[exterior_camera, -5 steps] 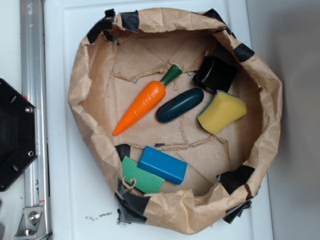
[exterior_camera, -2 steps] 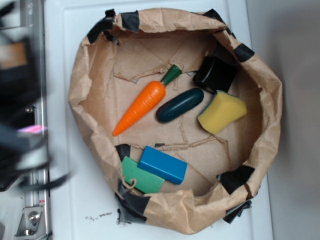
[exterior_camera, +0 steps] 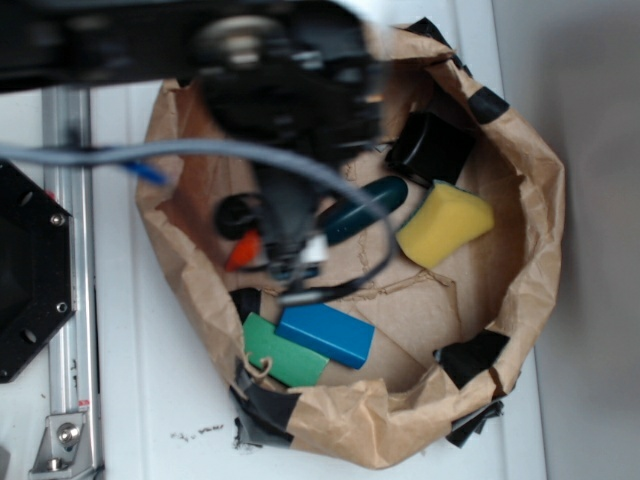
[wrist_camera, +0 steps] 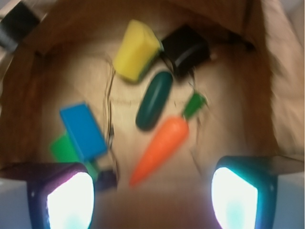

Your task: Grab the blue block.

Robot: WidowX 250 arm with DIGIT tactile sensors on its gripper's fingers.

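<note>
black arm (exterior_camera: 280,80), grey cable (exterior_camera: 200,152)

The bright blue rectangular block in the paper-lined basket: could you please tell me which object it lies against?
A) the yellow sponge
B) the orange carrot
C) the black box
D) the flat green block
D: the bright blue rectangular block overlaps the flat green block, apart from the other toys.

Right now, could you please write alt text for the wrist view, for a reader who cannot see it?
Blurred wrist view looking down into a brown paper bag, with the open claw at the bottom edge holding nothing. Below lie a blue block overlapping a green block, an orange carrot, a dark teal cucumber, a yellow sponge and a black object.
</note>
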